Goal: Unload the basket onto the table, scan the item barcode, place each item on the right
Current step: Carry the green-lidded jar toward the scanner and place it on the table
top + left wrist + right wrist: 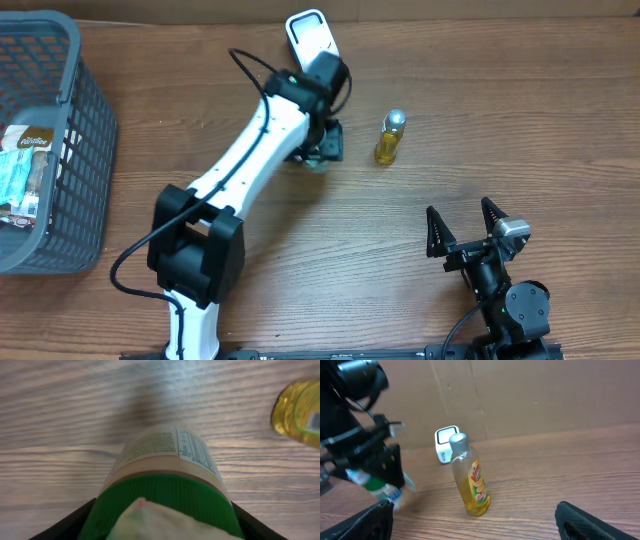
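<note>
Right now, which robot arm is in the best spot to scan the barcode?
Left. The left gripper grips the green-capped jar close to the white scanner. The right gripper is open and empty, farther from the scanner.

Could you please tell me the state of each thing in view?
left gripper: shut on jar
jar: lid on, held
right gripper: open, empty
bottle: upright, capped, untouched
scanner: standing, unheld
basket: upright, holding packets
</note>
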